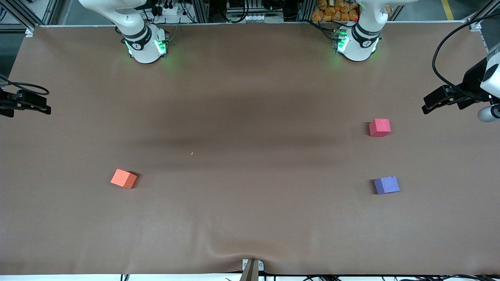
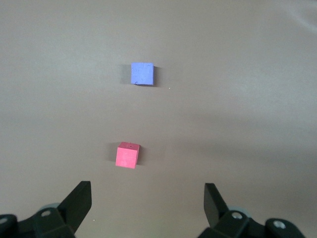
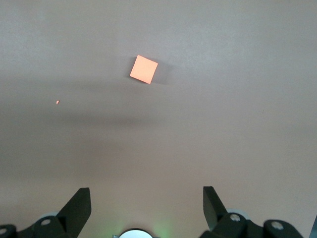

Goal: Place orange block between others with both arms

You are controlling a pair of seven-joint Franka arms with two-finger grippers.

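1. Table: one, covered by a brown sheet; three cubes and one tiny orange speck are carried on it.
2. Orange block: one, lying alone toward the right arm's end of the table, turned at an angle to the table edges, well apart from the other two cubes. From the speck it is found at about eight o'clock in the front view. It is also seen in the right wrist view, untouched.
3. Pinkish-red cube: one, set toward the left arm's end of the table, farther from the front camera than the purple-blue cube.
4. Purple-blue cube: one, placed at roughly six o'clock from the pinkish-red cube in the front view, a clear gap being left between the two.
5. Left gripper: one, held over the left arm's end of the table at the edge of the front view; its fingers are spread wide and nothing is gripped.
6. Right gripper: one, held over the right arm's end of the table; its fingers are likewise spread wide and nothing is gripped.
7. Arm bases: two, green-lit, the right arm base and the left arm base.
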